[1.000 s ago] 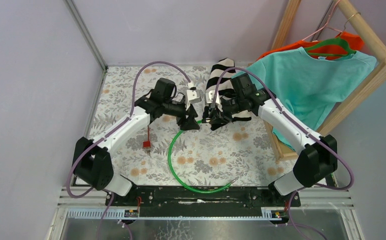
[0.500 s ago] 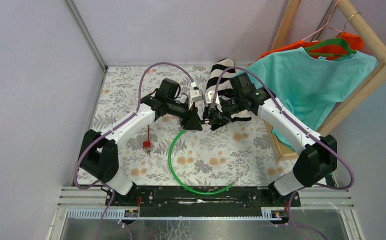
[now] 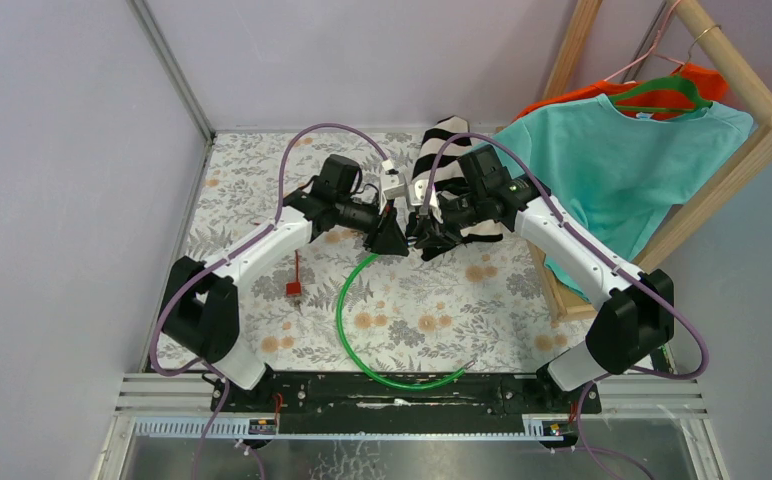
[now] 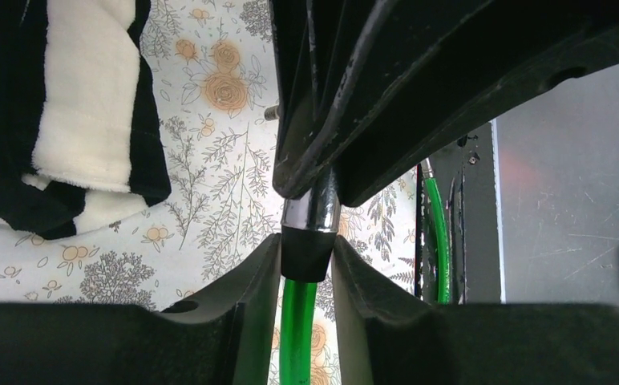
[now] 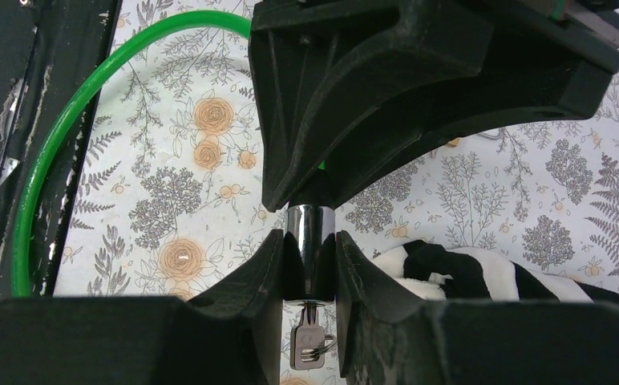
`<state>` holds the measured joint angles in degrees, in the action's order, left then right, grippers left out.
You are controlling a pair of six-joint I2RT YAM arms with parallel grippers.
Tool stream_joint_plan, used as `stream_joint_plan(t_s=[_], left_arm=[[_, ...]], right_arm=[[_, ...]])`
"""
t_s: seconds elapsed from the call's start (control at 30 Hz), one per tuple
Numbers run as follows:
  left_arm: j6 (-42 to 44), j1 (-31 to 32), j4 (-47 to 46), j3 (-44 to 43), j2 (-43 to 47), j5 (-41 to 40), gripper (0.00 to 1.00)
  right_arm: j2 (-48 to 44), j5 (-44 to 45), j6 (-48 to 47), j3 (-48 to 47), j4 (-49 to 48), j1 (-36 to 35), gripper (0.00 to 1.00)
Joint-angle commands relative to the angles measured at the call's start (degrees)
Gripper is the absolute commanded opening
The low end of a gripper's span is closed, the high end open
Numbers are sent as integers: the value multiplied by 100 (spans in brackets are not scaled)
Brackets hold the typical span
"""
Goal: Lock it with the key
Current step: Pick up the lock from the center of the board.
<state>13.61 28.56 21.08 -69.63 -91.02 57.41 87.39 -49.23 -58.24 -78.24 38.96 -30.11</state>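
Lock barrel (image 5: 309, 231) mostly behind both jaws; key (image 5: 307, 346) perhaps half hidden.

My table (image 3: 262, 180) wears a floral cover, grey leaves with orange blooms. On it the green cable (image 3: 340, 318) lies in a wide open loop, its near tip resting close to my bases. A small red tag (image 3: 293, 288) sits left of the loop, apart from it. A black-and-white striped cloth (image 3: 445, 130) lies toward the far edge

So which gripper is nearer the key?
Right. The right gripper clamps the lock barrel, key between its fingers; the left gripper holds the cable end beyond it.
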Motion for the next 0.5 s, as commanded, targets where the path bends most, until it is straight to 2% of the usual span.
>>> stream_joint_plan(t_s=[0.0, 0.1, 0.17, 0.2, 0.37, 0.4, 0.47], left_arm=[[-104, 36, -306, -1, -101, 244, 29], [-91, 36, -306, 18, -98, 279, 16], [-51, 22, -264, 30, -66, 270, 5], [-29, 1, -236, 30, -38, 248, 0], [-253, -319, -353, 171, 308, -157, 0], [-439, -413, -512, 250, 432, -319, 0], [-919, -650, -1048, 498, 697, -677, 0]], right_arm=[[-54, -429, 287, -88, -265, -66, 0], [-81, -351, 578, -44, -481, -66, 2], [-113, -75, 1058, 6, -777, -68, 7], [-121, 69, 1331, 33, -899, -66, 13], [-402, 804, 2205, 357, -1486, 38, 60], [-498, 984, 2379, 541, -1673, 62, 67], [-675, 1407, 2728, 760, -1957, 120, 74]])
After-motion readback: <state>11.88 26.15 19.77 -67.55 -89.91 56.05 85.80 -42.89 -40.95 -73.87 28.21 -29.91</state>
